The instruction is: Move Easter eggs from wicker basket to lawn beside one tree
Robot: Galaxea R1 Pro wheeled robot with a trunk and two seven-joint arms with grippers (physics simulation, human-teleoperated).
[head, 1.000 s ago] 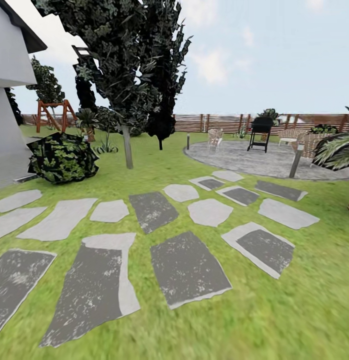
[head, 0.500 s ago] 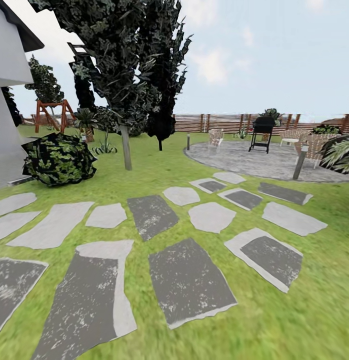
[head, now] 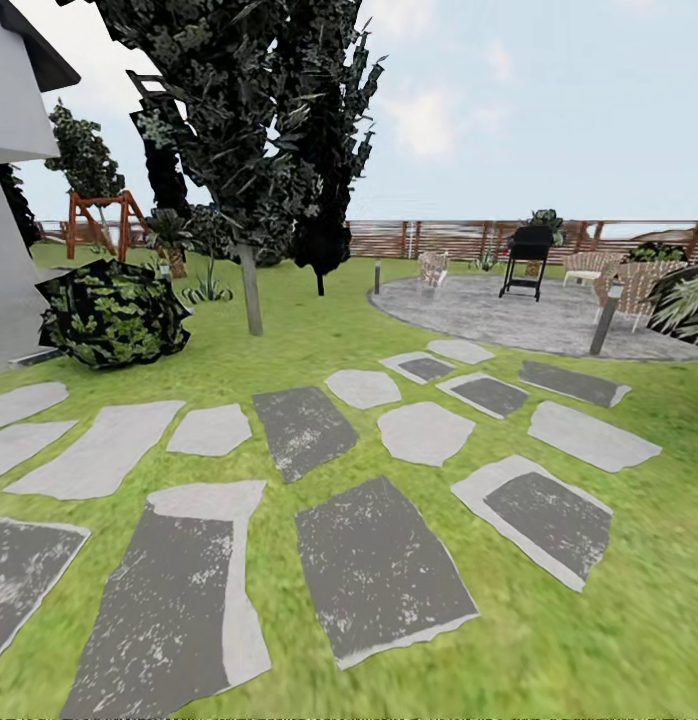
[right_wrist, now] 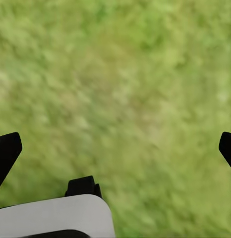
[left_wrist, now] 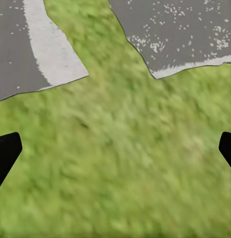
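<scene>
- While you are crossing the garden, nothing of the task looks done, as far as these views let you judge: no egg and no basket can be made out anywhere ahead, so I cannot tell you where they lie.
- You are facing a run of grey stepping stones (head: 379, 565) set into the lawn (head: 609, 650), with grass on every side of them and a wide strip along the near edge.
- Beyond the stones, a dark-leaved tree (head: 251, 290) with a thin pale trunk stands on the grass, a leafy bush (head: 114, 312) close to it at the left edge of the lawn.
- Farther off, the round paved patio (head: 509, 315) carries a black grill (head: 526, 258) and wicker chairs, backed by a wooden fence (head: 429, 240); a red swing frame (head: 97, 222) stands at the far left.
- Your left gripper (left_wrist: 115, 148) hangs over grass beside the corners of two stones, its two dark fingertips wide apart at the sides of the left wrist view, with nothing between them.
- Your right gripper (right_wrist: 115, 148) hangs over bare grass, its fingertips likewise spread wide and holding nothing; a white part of the robot (right_wrist: 51, 215) sits below it.
- By my reading, everything is left: find the basket, lift out all three eggs, and set them down by one tree.
- I judge the thin-trunked tree ahead a good enough choice; any tree will do.
</scene>
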